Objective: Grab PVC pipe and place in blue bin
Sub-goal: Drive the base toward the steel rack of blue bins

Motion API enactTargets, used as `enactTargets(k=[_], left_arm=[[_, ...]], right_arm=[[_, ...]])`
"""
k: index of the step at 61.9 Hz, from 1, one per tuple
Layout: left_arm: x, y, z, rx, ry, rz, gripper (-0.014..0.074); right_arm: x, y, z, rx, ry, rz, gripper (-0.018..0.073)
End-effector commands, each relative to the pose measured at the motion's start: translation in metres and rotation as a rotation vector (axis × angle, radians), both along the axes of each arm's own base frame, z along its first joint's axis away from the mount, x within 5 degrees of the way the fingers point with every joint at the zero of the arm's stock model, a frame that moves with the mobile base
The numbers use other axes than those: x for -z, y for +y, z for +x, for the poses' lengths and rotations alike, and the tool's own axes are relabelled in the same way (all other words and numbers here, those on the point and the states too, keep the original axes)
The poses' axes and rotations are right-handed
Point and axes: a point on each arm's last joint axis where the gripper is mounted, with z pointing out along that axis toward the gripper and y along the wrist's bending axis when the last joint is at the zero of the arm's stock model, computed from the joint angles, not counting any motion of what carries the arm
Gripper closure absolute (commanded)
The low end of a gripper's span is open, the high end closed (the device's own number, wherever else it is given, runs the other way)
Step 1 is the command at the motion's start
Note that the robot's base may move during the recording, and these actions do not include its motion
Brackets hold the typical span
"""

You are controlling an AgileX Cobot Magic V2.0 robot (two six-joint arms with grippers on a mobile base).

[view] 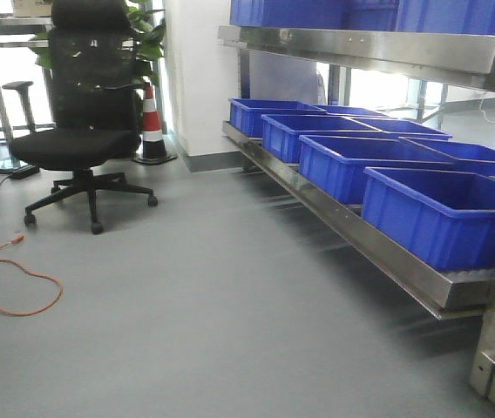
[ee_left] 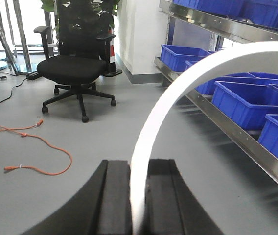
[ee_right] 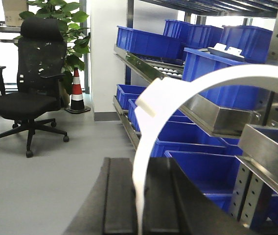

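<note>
No PVC pipe can be picked out for certain. The nearest candidate is a white curved band arching up from between the black fingers of the left hand, but the right hand shows a matching one, so it may be rig hardware. Whether either hand is clamped or merely near-together, I cannot tell. The blue bins line the right side, open tops upward — ready for a drop. An office chair stands well apart.

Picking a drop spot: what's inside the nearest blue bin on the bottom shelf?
The nearest bin shows only bare blue inner walls, nothing above the rim. Its front wall hides the floor, so it may not be empty.
</note>
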Motion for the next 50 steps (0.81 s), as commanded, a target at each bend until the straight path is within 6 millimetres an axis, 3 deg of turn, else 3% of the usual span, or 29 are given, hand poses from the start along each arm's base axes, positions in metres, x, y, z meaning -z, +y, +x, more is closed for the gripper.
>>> enactTargets(k=[1, 50], left_arm=[[-0.0035, -0.0007, -0.0006, 0.005, -0.034, -0.006, 0.0707], [-0.0035, -0.0007, -0.0006, 0.005, -0.034, -0.006, 0.0707]], right_arm=[[-0.0023, -0.0004, -0.0008, 0.005, -0.032, -0.004, 0.0728], [-0.0023, -0.0004, -0.0008, 0.005, -0.032, -0.004, 0.0728]])
